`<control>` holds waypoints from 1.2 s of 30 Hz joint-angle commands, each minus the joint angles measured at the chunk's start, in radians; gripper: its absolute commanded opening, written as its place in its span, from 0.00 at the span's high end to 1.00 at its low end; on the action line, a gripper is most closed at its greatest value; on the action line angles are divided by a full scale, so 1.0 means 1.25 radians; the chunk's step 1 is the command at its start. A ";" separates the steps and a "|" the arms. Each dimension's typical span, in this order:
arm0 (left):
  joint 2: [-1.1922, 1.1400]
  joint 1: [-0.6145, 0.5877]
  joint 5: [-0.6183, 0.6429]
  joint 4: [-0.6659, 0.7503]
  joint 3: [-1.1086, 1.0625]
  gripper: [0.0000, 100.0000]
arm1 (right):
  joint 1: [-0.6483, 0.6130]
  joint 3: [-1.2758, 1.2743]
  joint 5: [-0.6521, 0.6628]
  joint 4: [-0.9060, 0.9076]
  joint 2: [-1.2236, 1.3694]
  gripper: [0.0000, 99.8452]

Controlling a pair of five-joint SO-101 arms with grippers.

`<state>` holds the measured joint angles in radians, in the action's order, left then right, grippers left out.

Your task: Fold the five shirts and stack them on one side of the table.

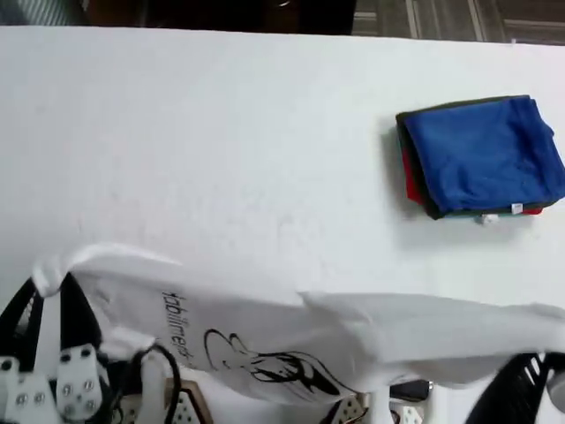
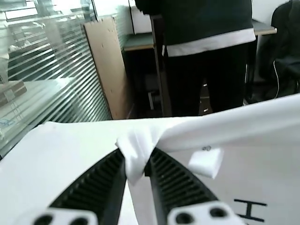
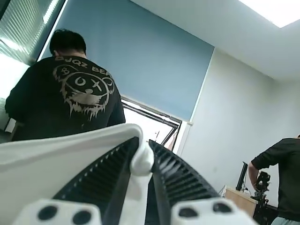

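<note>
Hanging stretched wide over near edge of table (image 1: 221,132): white shirt (image 1: 371,331), black print facing up. Sitting toward far right: folded stack (image 1: 415,190), blue shirt (image 1: 481,150) lying on top.

- This is looking like an office or a lab workroom.
- Beyond the jaws of the left gripper (image 2: 138,161), a glass partition (image 2: 42,79) with slatted blinds is running along one side.
- A wooden board (image 2: 108,70) is leaning upright past those jaws, just beside a desk (image 2: 140,42).
- Above the jaws of the right gripper (image 3: 140,157), a blue roller blind (image 3: 150,61) is hanging over a window, and a plain white wall (image 3: 234,108) is running on beside it.
- Below both pairs of jaws, a broad white table (image 1: 221,132) is serving as the work surface.
</note>
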<state>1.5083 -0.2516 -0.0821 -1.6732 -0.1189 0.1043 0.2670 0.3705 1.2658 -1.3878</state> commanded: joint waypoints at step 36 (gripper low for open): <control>-0.622 -0.069 0.091 0.675 -0.280 0.97 | -0.132 -0.410 0.004 -0.566 0.679 0.98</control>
<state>0.8378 -0.3237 0.0238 -0.7772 -0.6053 -0.0660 -0.2578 0.3705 0.5815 -0.5516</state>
